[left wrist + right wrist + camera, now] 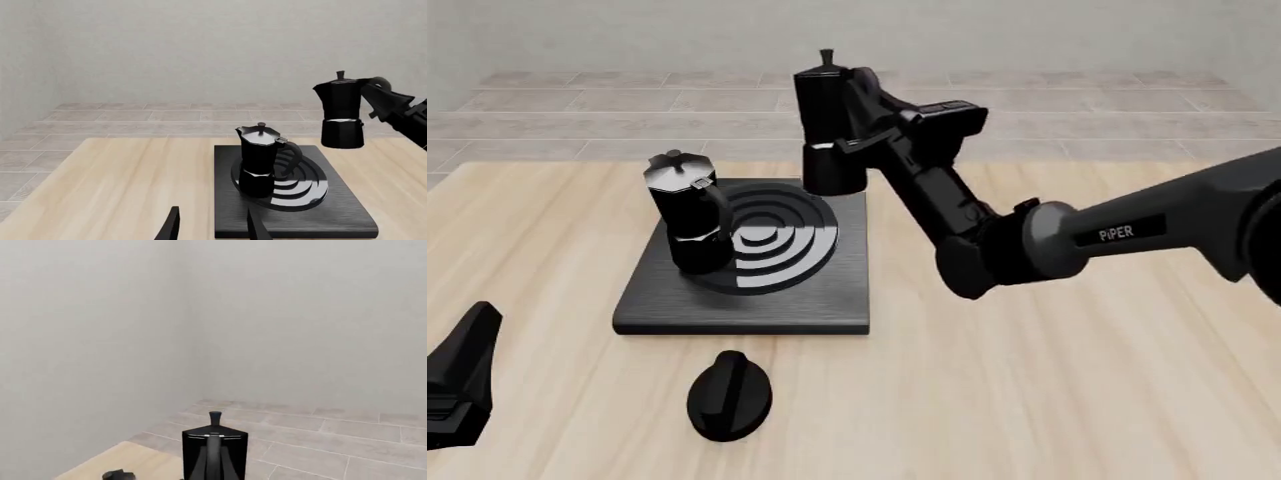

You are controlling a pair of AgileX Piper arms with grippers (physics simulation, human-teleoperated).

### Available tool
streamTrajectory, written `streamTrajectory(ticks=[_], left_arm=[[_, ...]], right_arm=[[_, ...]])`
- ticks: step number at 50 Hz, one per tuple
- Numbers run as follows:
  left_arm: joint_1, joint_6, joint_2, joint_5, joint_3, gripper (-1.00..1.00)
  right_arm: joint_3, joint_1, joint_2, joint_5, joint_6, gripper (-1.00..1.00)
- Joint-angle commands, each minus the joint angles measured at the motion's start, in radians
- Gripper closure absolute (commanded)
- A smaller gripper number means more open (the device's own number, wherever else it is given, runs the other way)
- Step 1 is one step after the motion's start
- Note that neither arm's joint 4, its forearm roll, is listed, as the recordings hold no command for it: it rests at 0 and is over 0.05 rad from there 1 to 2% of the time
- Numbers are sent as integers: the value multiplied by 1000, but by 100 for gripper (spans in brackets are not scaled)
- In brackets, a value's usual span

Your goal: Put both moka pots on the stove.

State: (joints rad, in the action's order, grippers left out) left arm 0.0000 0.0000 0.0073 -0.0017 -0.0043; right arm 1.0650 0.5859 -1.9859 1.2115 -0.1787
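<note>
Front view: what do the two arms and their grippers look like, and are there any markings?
Both are matte black. The right arm has rounded tubular links with white "PiPER" lettering and a blocky wrist. Of the left gripper only a tapered black wedge shows. No cables visible.

bright, even, sharp; faint shadows

Front overview plus two wrist views (sharing the stove [747,260] pot [261,159]).
</note>
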Motion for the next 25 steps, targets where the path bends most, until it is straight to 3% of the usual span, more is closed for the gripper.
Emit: streamTrajectory(ticks=[1, 25], left_arm=[[0, 0, 0, 0, 0, -100], [0, 0, 0, 0, 0, -100]], right_arm=[[72, 35, -59, 8, 3, 100], [153, 65, -186, 8, 34, 100]])
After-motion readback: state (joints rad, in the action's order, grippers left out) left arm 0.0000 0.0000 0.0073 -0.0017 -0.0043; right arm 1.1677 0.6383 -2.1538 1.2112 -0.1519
